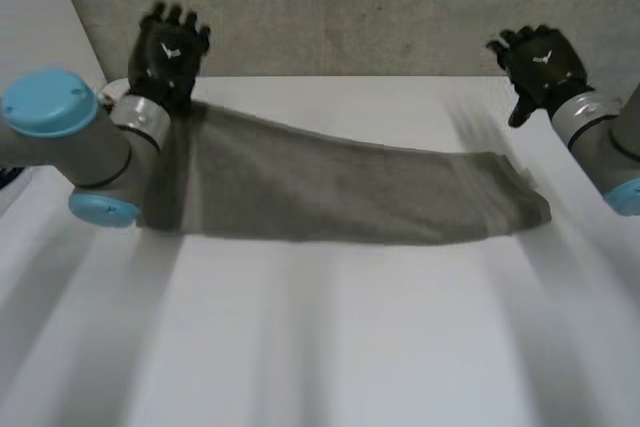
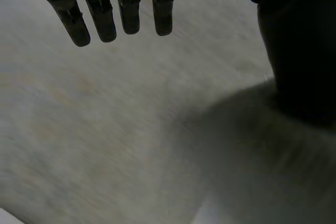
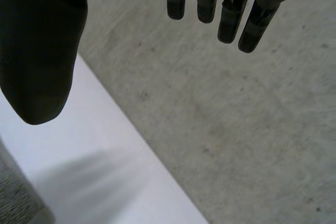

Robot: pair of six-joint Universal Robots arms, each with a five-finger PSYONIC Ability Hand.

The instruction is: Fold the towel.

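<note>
A grey towel [image 1: 340, 192] lies flat in a long folded strip across the white table [image 1: 320, 347]. My left hand [image 1: 168, 47] is raised above the strip's far left end, fingers [image 2: 100, 17] straight and spread, holding nothing. My right hand [image 1: 540, 62] hovers above and behind the strip's right end, also open, its fingers [image 3: 231, 17] straight and its thumb [image 3: 39, 51] apart. A corner of the towel [image 3: 16, 200] shows below that thumb. Neither hand touches the cloth.
A grey speckled wall [image 1: 350, 7] rises behind the table's far edge [image 3: 131, 135]. The left arm's blue-capped joints [image 1: 50, 102] hang to the left of the towel's left end.
</note>
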